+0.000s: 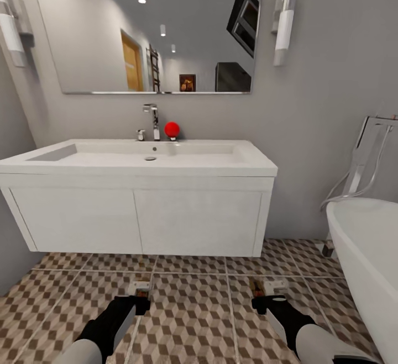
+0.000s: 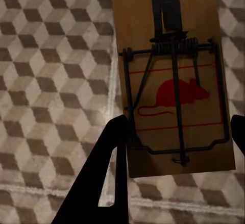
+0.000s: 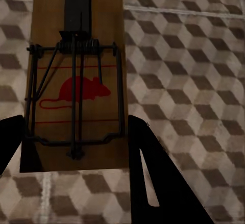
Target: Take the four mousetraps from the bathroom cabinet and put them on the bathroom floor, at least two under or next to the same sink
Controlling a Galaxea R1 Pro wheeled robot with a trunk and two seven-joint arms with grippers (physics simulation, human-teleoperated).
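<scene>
Grey-walled bathroom, cube-patterned bathroom floor [image 1: 193,309] running from the near edge to under a white wall-hung basin unit [image 1: 138,209]. Above it, a wide mirror [image 1: 155,27], a chrome tap [image 1: 152,121], a red ball [image 1: 172,128] on the rim just right of the tap. White bathtub [image 1: 365,253] at the right, closing off that side; grey wall at the far left. Open tiles between both arms and beneath the basin unit, with a dark gap under its base.

Left gripper [image 1: 139,299] low at the near left, black fingers [image 2: 109,157] clamped on the near end of a mousetrap [image 2: 173,81]; second finger just showing at that picture's edge. Board flat-side up, long axis running away from the gripper toward the basin unit, red mouse print and wire bar on top, spring coil across the middle.

Right gripper [image 1: 265,297] low at the near right, fingers [image 3: 145,168] closed on the sides of a second mousetrap [image 3: 79,76]. Same pose: long axis pointing far, toward the basin unit, printed face up, dark metal tab at the far end.

Both traps held above the tiles, well apart from each other, short of the basin unit's front edge.
</scene>
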